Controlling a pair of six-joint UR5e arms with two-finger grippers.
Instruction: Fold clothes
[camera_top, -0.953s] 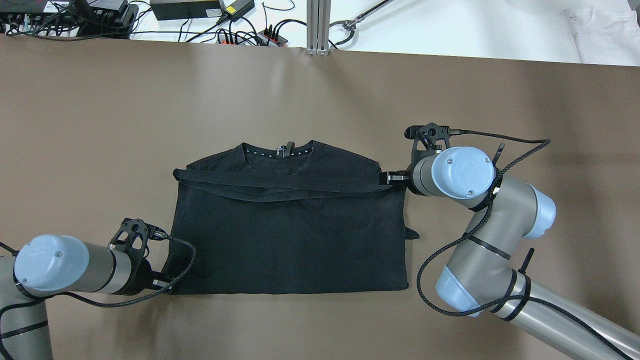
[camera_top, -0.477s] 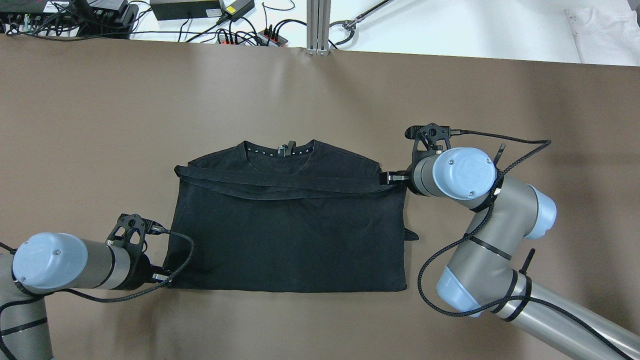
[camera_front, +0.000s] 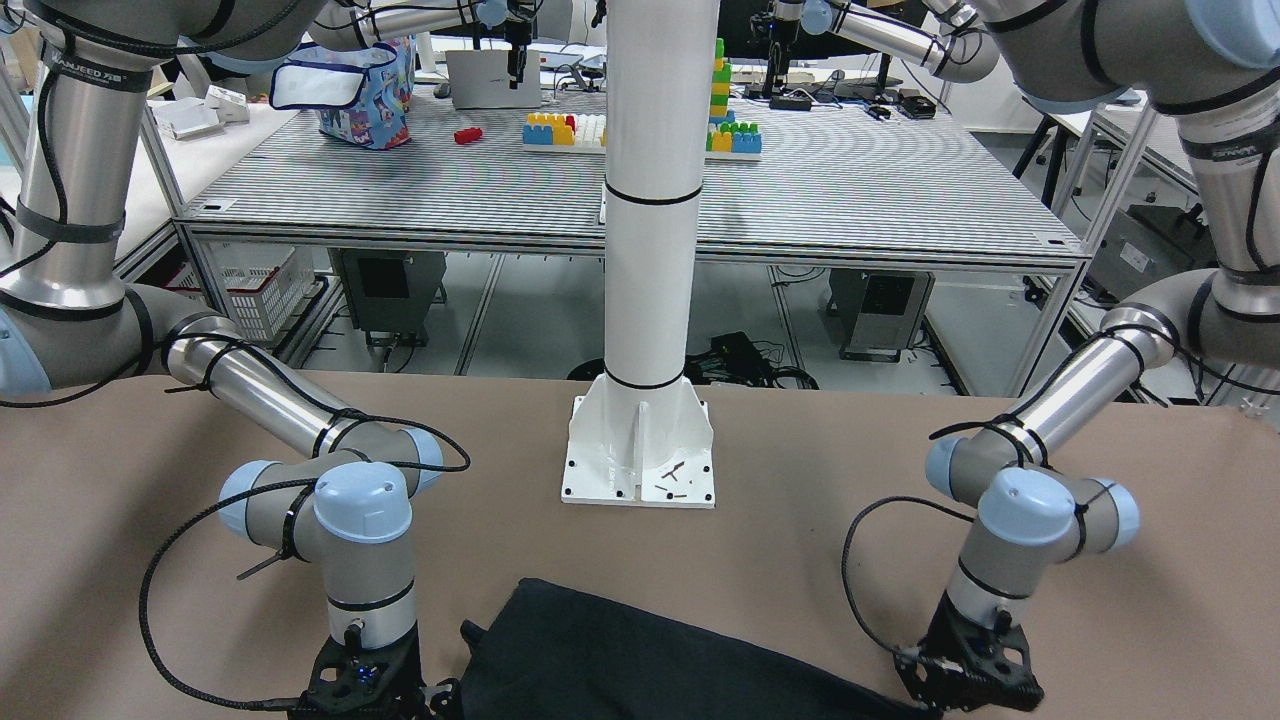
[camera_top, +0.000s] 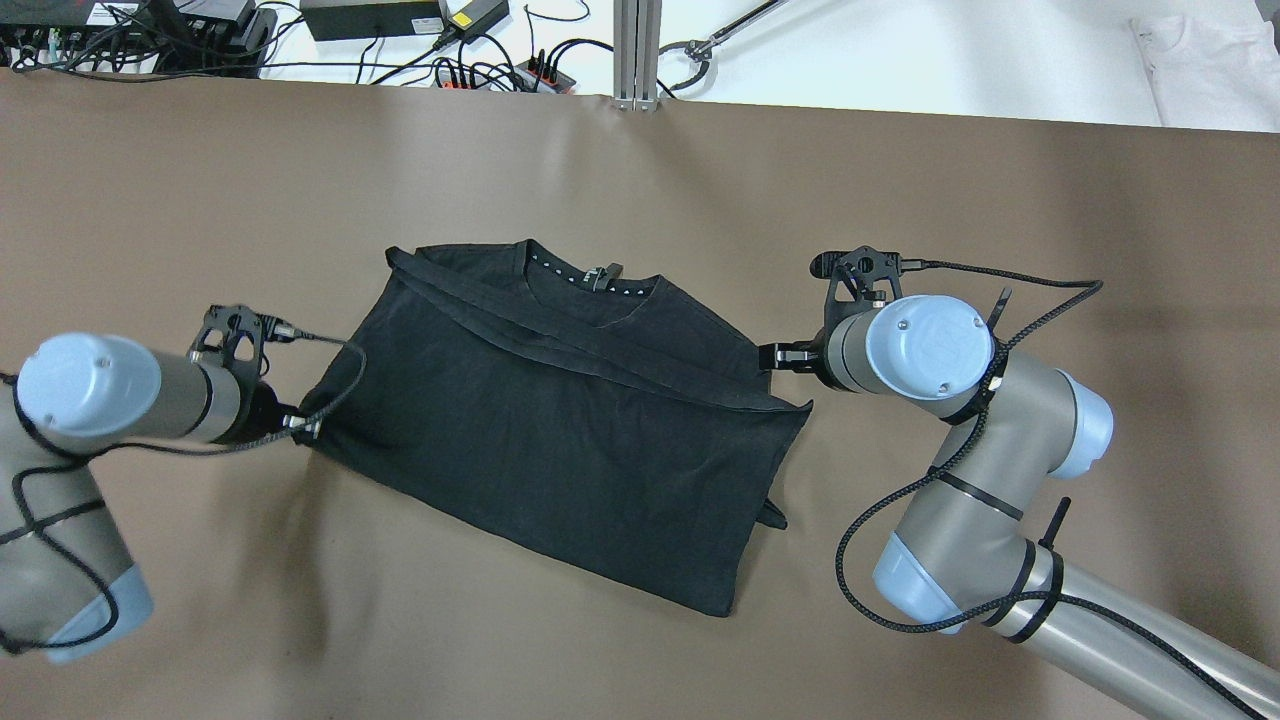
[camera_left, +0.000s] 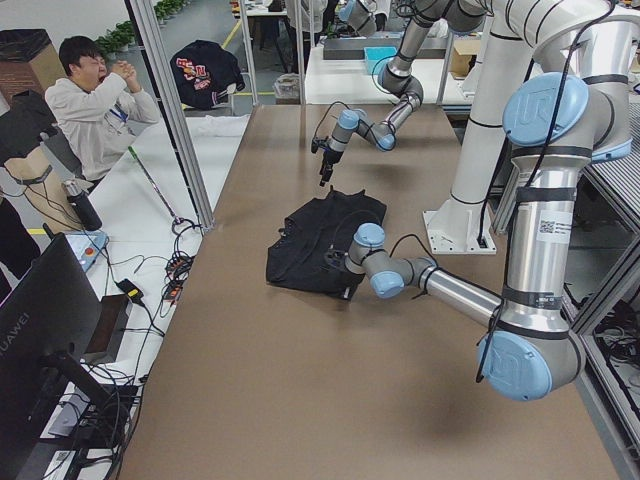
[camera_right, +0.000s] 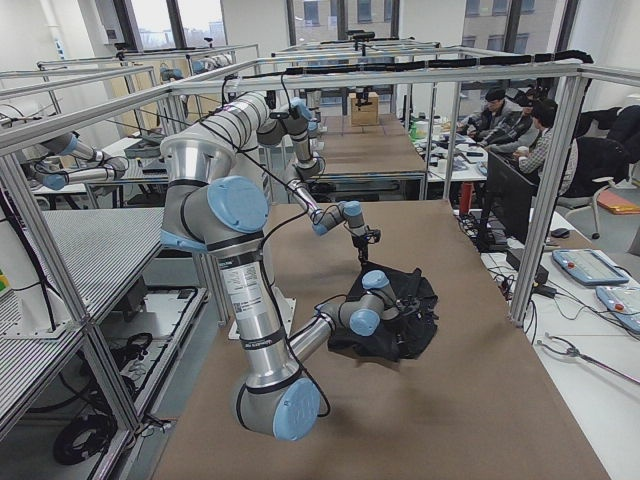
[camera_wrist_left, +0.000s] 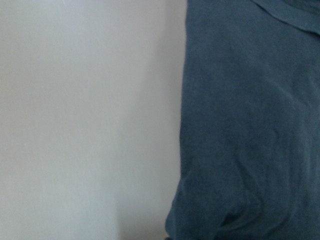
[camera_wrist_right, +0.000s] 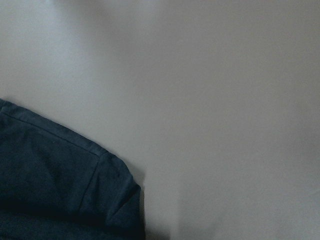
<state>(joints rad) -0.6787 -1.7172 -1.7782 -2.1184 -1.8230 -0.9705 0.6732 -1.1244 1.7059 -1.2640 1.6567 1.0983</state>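
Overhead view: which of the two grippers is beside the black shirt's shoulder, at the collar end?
The right gripper, on that view's right, sits beside the black shirt at its shoulder. The left gripper is at the opposite corner, away from the collar.

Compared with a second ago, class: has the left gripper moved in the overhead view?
Yes. The left gripper has shifted up the view, toward the far edge where the metal post stands, dragging the black shirt's corner with it.

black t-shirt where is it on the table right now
In the overhead view the black t-shirt lies skewed near the middle of the table, its left corner at the left gripper and its right shoulder just beside the right gripper.
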